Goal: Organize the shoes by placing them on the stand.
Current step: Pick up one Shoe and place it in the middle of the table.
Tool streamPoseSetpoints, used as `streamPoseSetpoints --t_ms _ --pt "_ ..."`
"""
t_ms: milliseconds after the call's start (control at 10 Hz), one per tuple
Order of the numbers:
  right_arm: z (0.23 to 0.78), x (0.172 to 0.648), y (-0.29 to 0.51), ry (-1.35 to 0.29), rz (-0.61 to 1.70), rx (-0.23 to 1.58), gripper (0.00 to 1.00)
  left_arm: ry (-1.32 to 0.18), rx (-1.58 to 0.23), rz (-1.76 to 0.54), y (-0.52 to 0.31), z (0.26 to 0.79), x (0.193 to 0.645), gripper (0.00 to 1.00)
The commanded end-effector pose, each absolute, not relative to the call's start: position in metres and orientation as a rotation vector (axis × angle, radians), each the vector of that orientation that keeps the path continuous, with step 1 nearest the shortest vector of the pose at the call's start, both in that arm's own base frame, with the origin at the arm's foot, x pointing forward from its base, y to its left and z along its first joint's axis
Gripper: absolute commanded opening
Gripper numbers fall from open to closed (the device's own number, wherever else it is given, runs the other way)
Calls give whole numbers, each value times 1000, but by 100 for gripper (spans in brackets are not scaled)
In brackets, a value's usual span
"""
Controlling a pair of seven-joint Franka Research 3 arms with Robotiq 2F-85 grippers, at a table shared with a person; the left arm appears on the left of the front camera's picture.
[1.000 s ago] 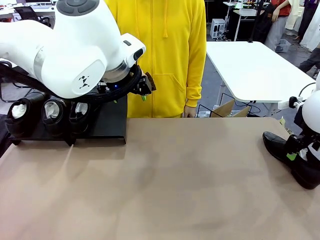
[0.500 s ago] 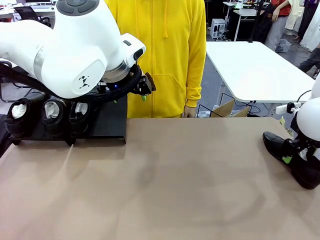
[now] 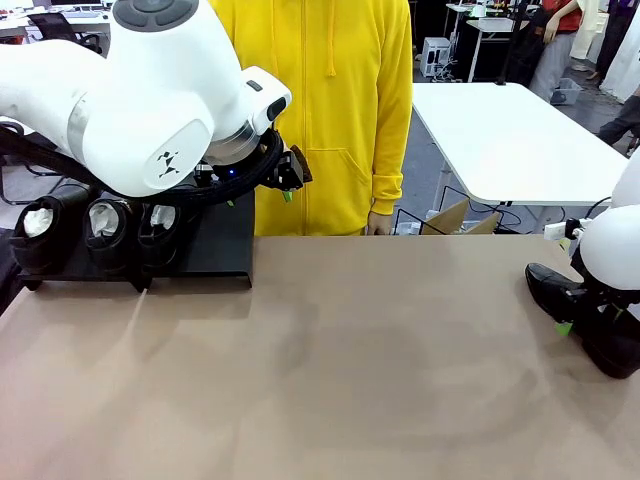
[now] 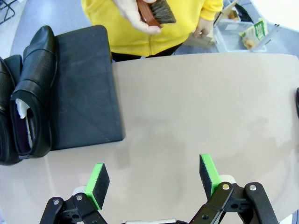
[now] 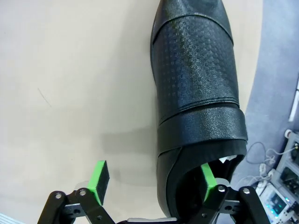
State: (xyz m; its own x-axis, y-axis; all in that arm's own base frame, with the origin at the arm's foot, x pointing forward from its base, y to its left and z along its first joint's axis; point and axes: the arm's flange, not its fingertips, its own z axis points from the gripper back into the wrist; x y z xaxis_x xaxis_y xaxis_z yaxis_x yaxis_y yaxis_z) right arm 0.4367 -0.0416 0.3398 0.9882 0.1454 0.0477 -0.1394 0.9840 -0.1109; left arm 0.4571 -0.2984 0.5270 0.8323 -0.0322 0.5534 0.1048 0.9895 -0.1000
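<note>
free: tabletop (image 3: 380,360) bare across centre and lower frame | stand (image 3: 225,245) right panel unoccupied, left slots taken by three shoes (image 3: 90,235) | blocked: upper left by left arm (image 3: 140,90) above stand | far edge: person (image 3: 320,110) stood behind stand's right end

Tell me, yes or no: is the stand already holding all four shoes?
No, one shoe lies on the table by the right gripper, far from the stand.
</note>
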Motion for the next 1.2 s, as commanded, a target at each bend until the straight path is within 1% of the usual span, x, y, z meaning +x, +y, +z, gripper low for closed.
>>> streamPoseSetpoints --t_ms 0,400,500,800,1100 --pt "335 441 -47 -74 118 -98 76 -601 -117 -75 -300 529 456 100" --pt "341 438 -52 -89 96 -96 3 -601 -117 -75 -300 529 456 100" --pt "343 437 -53 -96 96 -98 0 -601 -117 -75 -300 529 456 100" --pt "345 437 -56 -96 103 -95 0 -601 -117 -75 -300 529 456 100" --pt "346 439 -62 -59 94 -70 0 -601 -117 -75 -300 529 456 100"
